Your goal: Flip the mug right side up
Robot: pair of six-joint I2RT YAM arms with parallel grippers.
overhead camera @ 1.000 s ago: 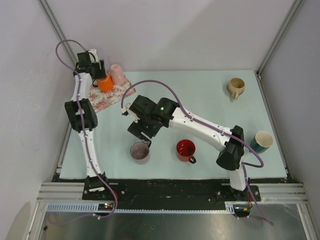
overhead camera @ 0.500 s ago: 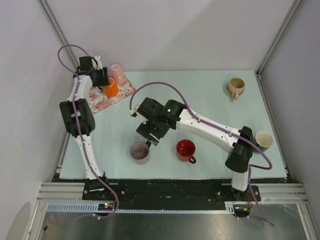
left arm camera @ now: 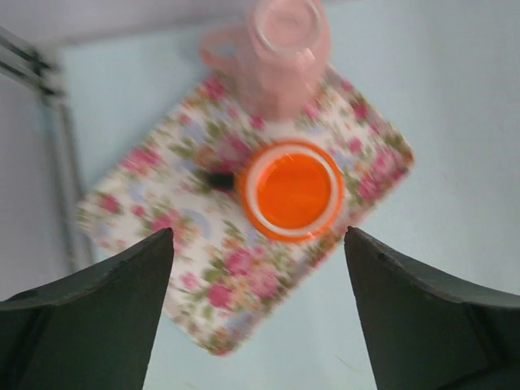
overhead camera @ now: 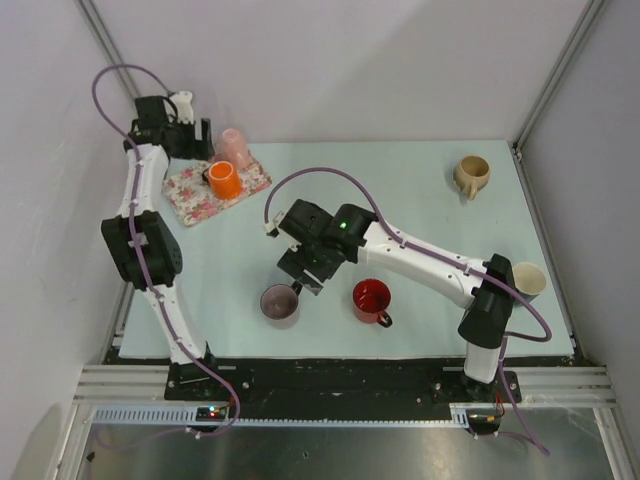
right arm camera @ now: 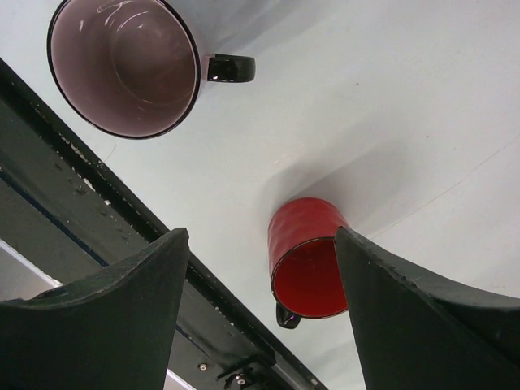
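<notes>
Orange mug [left arm camera: 292, 191] upside down on the floral mat [left arm camera: 236, 280], pink mug [left arm camera: 284, 49] at its 12 o'clock; left end effector [left arm camera: 258, 234] released above it, right end effector [right arm camera: 262, 233] released too

Bright even light, soft shadows, left wrist view blurred

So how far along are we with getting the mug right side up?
Not done yet: the orange mug stands mouth-down on the mat. In hand: nothing; the left hand hangs open above it, and the right hand is open too. Left: turning the orange mug over; the pink mug beside it looks upside down, if that one counts.
</notes>
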